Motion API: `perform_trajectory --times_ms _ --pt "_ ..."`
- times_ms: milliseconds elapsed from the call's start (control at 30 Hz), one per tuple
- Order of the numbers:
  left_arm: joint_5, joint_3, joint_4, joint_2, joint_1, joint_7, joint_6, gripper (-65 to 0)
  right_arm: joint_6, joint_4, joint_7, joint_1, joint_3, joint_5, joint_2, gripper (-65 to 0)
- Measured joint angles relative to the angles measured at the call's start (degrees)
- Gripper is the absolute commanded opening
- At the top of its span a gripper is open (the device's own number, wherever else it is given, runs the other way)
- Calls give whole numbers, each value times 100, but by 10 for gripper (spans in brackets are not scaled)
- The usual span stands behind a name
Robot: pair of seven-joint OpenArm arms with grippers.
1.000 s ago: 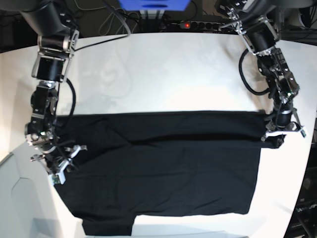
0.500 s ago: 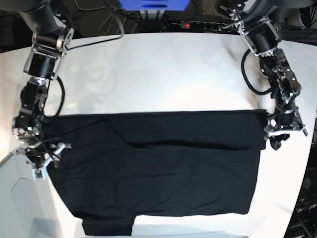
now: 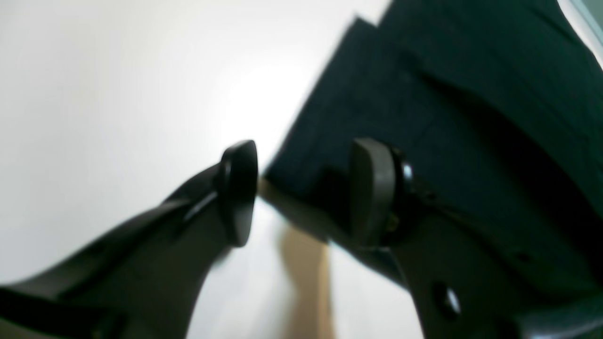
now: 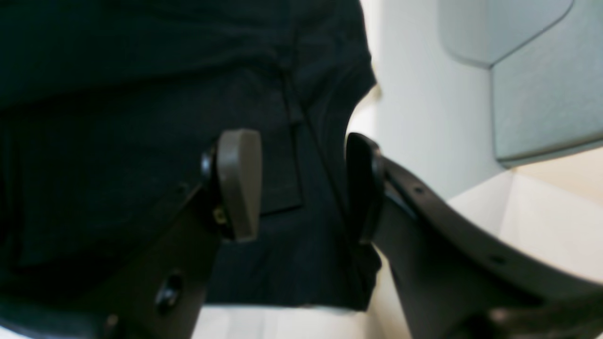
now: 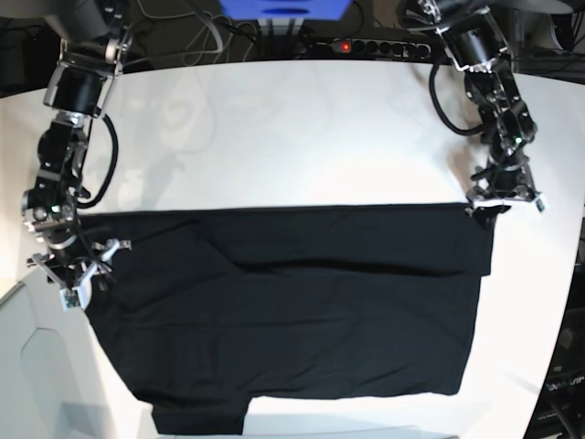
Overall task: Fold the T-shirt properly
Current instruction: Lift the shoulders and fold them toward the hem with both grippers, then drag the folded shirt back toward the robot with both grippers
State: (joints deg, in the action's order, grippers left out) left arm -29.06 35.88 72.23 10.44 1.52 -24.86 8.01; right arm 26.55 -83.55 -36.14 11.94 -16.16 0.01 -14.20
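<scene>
On white table [image 5: 302, 128], black T-shirt [image 5: 292, 302] flat; left fingers [image 3: 240, 188] and right fingers [image 4: 238, 183] partly open, holding nothing

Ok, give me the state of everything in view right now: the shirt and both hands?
T-shirt: lying flat on the white table, top edge folded down in a band, not held.
Left hand: open, empty, at the shirt's corner.
Right hand: open, empty, at the shirt's opposite edge.
Power strip: red switch lit, behind the table.
</scene>
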Motion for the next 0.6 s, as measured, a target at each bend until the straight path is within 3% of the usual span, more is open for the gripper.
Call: perform_trajectory --times_ms 233,300,400,600 --pt "4 0 -319 17 -195 105 -2 -359 0 2 -28 -72 -2 -17 -4 -352" --pt "4 -39 -321 0 -221 26 0 -430 0 2 -31 -74 -52 2 -7 -349" --pt "-17 -33 -339 7 -166 52 17 -628 0 17 -22 -127 -603 20 0 -348" --pt "4 -22 -352 26 -155 22 13 -647 0 717 -66 -157 -776 15 -107 -348"
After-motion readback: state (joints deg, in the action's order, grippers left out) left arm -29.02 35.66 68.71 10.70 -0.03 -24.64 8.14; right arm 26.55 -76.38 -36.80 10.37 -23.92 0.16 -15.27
